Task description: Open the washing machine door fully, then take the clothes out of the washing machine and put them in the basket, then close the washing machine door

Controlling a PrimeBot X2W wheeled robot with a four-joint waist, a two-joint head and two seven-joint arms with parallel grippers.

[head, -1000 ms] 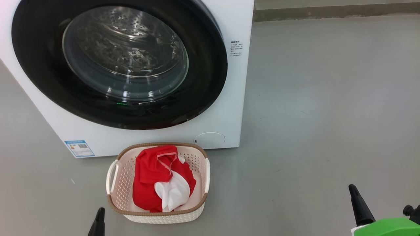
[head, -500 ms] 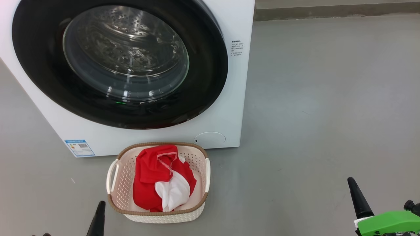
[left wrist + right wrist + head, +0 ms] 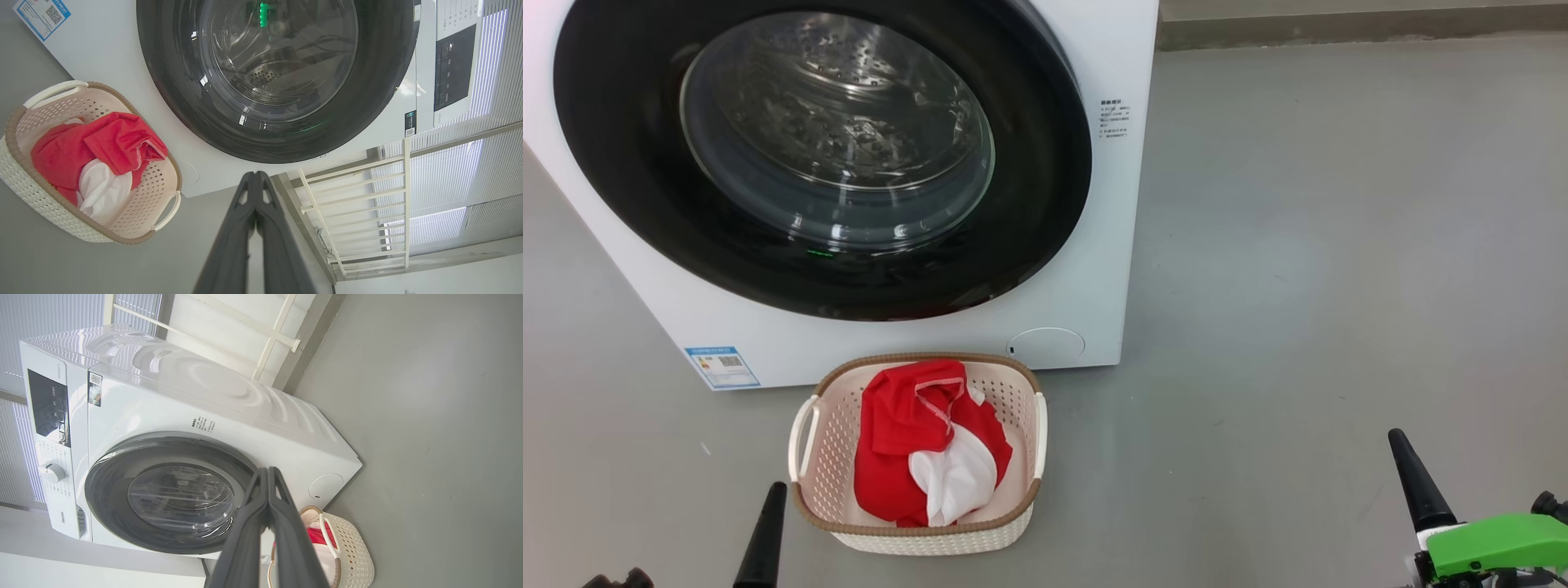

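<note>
Left gripper (image 3: 774, 498) and right gripper (image 3: 1403, 453) crept toward the washer (image 3: 1119, 245), both pinched closed (door (image 3: 1045, 163) shut, clothes (image 3: 894, 425) in basket (image 3: 931, 543)): I reckon we're done.

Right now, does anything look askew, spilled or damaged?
Nothing stands out: the black-rimmed round door sits shut on the white washing machine, and the red and white clothes lie inside the upright cream perforated basket.

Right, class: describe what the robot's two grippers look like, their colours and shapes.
Both the left gripper and the right gripper have two long, dark grey fingers tapering to narrow tips, with small cut-outs near the ends. Behind the right gripper sits a bright green casing with a white edge.
</note>
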